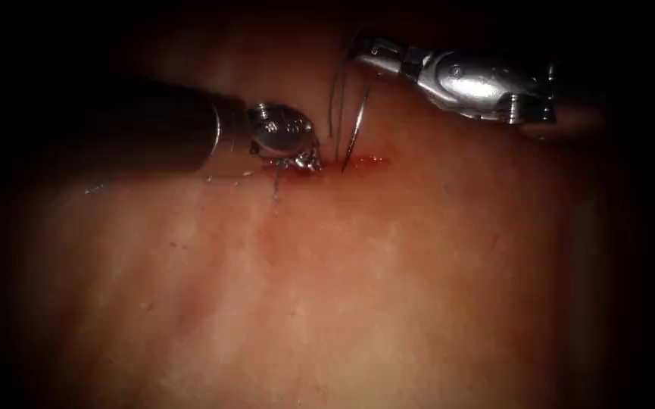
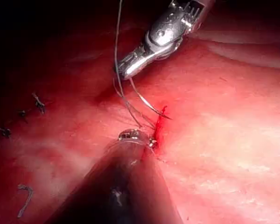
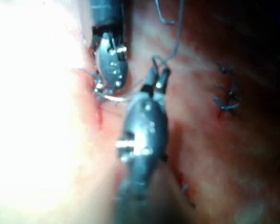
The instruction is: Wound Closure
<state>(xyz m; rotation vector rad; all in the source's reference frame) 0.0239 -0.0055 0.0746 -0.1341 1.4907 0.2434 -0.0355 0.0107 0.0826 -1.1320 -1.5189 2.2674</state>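
While the right tool (image 1: 365, 54) holds the curved needle (image 1: 355, 129) with closed jaws near its blunt end, the needle's point touches the cut (image 1: 365, 160) in the tissue (image 1: 357, 303), at the spot wet with red fluid (image 1: 376, 160); whether it has entered I cannot tell. I judge the step as placing a stitch. The left tool (image 1: 303, 160) presses at the cut's left side, its jaws' state unclear. The thread (image 1: 333, 98) hangs from the right tool. I count one needle, two tools, one open cut, and several finished stitches (image 3: 226, 100) nearby.
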